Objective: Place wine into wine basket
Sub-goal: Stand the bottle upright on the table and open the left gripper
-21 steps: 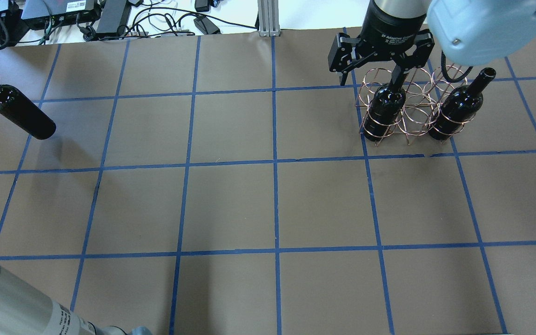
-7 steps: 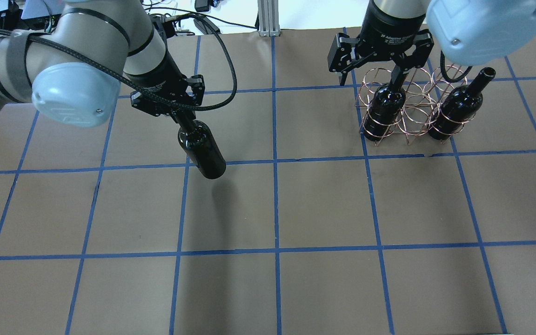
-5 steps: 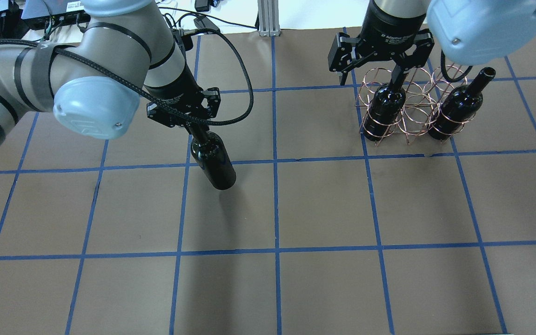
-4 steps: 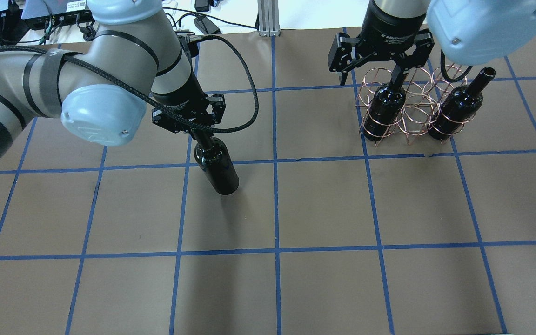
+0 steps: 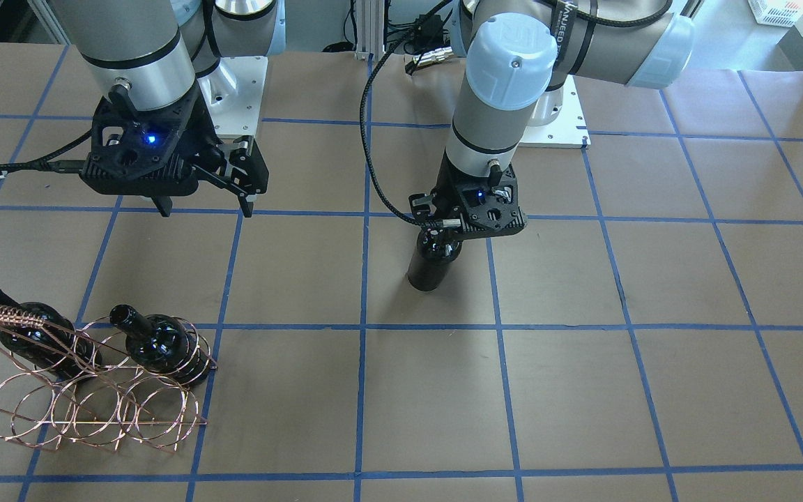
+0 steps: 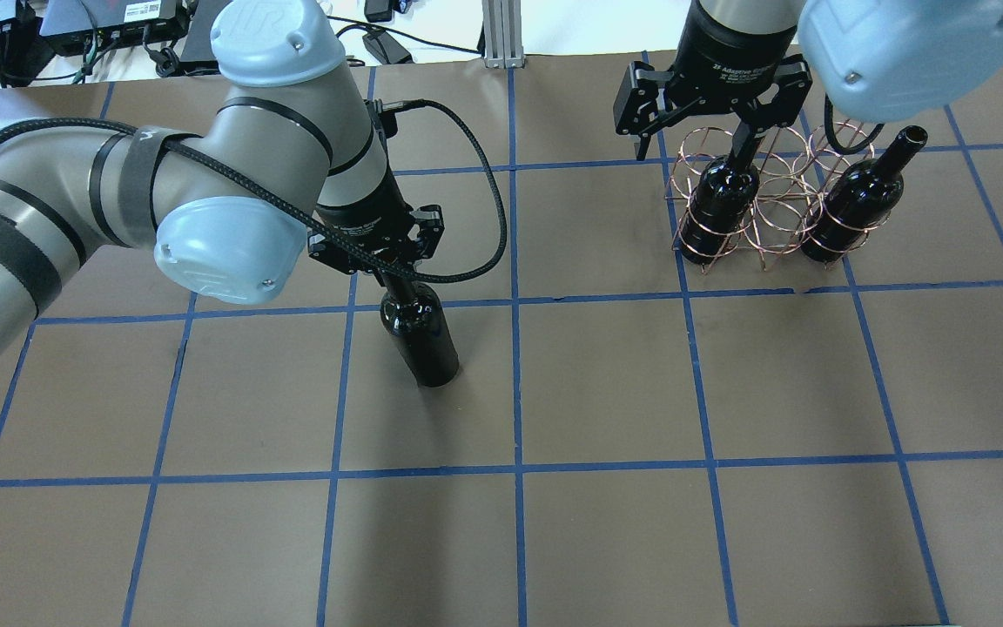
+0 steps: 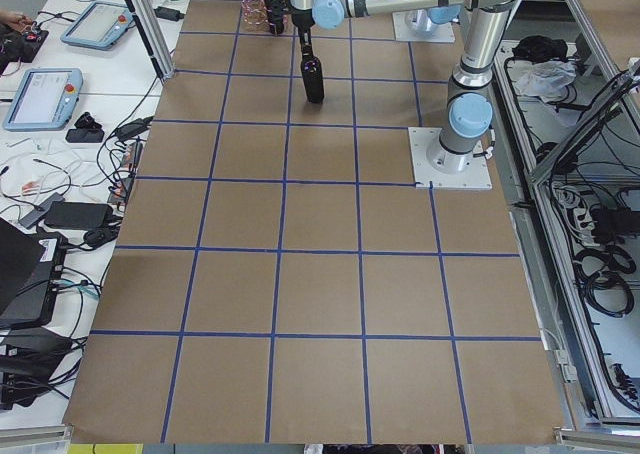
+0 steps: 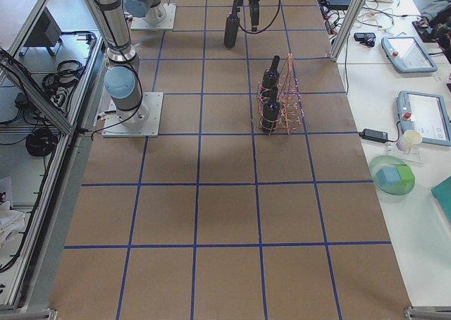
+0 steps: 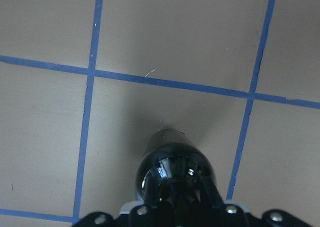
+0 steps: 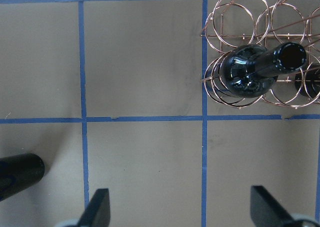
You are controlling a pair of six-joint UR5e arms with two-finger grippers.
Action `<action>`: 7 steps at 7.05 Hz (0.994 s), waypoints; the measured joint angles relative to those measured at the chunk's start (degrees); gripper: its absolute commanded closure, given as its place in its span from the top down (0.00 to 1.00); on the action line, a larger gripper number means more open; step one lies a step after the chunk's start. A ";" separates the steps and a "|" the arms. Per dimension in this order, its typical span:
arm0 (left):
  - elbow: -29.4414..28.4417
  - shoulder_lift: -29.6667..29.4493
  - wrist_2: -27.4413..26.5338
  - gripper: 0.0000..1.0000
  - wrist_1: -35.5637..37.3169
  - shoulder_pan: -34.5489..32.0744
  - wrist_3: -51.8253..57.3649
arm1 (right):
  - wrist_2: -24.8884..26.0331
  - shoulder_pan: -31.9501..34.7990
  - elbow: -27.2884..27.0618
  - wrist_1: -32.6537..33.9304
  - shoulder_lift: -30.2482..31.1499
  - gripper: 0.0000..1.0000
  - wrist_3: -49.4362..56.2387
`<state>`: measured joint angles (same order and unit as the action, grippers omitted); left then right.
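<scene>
My left gripper (image 6: 387,280) is shut on the neck of a near-black wine bottle (image 6: 421,341) and holds it upright over the table's middle-left. Its base is at or just above the paper. The bottle also shows in the front view (image 5: 429,268) and the left wrist view (image 9: 175,159). The copper wire wine basket (image 6: 776,213) stands at the far right and holds two more dark bottles, one (image 6: 722,205) at its left end and one (image 6: 857,207) at its right end. My right gripper (image 6: 693,150) is open and empty, high above bare table, left of and nearer than the basket.
The table is brown paper with a blue tape grid (image 6: 514,300). Cables and power bricks (image 6: 205,30) lie beyond the far edge. In the right wrist view the basket (image 10: 235,14) is at the top right and the held bottle's base (image 10: 20,173) at the lower left.
My left arm has carried the bottle from the table's far left edge rightward and nearer, to the middle-left. The right gripper and the basket have not moved.
</scene>
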<state>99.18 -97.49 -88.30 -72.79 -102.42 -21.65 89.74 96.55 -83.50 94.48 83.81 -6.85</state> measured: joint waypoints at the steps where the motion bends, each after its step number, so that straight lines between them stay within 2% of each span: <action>1: 0.03 -0.02 -0.37 0.00 0.00 -0.20 0.00 | 0.00 0.01 0.00 0.00 0.02 1.00 0.00; 2: 0.04 -0.01 -0.53 0.16 -0.04 -0.25 0.13 | 0.00 0.03 0.00 0.00 0.03 1.00 0.00; 3: 0.07 -0.01 -0.54 0.68 -0.11 -0.29 0.09 | 0.00 0.04 0.00 0.00 0.03 1.00 0.00; 4: 0.11 -0.03 -0.50 1.00 -0.21 -0.32 -0.11 | -0.02 0.04 0.00 0.00 0.03 1.00 0.00; 7: -0.49 0.37 -0.12 1.00 -0.82 -0.39 -0.38 | -0.08 0.07 -0.06 -0.02 0.09 1.00 -0.04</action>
<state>98.69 -97.12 -88.42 -73.61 -102.80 -22.02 89.65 96.62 -83.55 94.46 83.91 -6.89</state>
